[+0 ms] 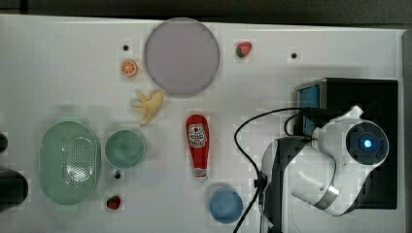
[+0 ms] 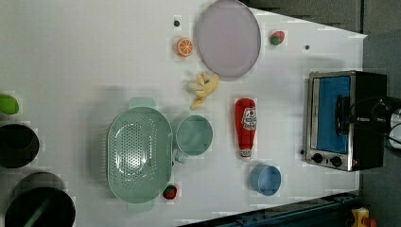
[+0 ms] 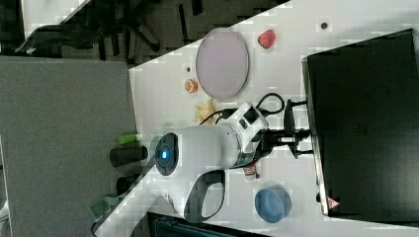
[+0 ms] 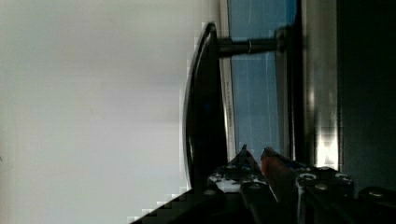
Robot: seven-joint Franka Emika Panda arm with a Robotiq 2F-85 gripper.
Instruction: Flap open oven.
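Note:
The oven (image 1: 359, 92) stands at the top view's right, black on top, with a silver front frame and a blue glass door (image 2: 331, 94). Its dark bar handle (image 4: 203, 116) stands off the glass on short posts. My gripper (image 3: 295, 134) reaches down from above and meets the handle (image 2: 339, 101) near its middle. In the wrist view the fingertips (image 4: 243, 151) sit close together right at the bar, and the gripper (image 4: 256, 154) looks shut on it. The door (image 4: 254, 93) still lies close against the frame. The two knobs (image 2: 326, 159) are free.
A ketchup bottle (image 1: 197, 145) lies in front of the oven, and a blue cup (image 1: 226, 205) sits near the arm's base. Further off are a grey plate (image 1: 181, 56), bananas (image 1: 149, 106), a mint cup (image 1: 125, 149) and a colander (image 1: 70, 162). A black cable (image 1: 240, 145) loops beside the arm.

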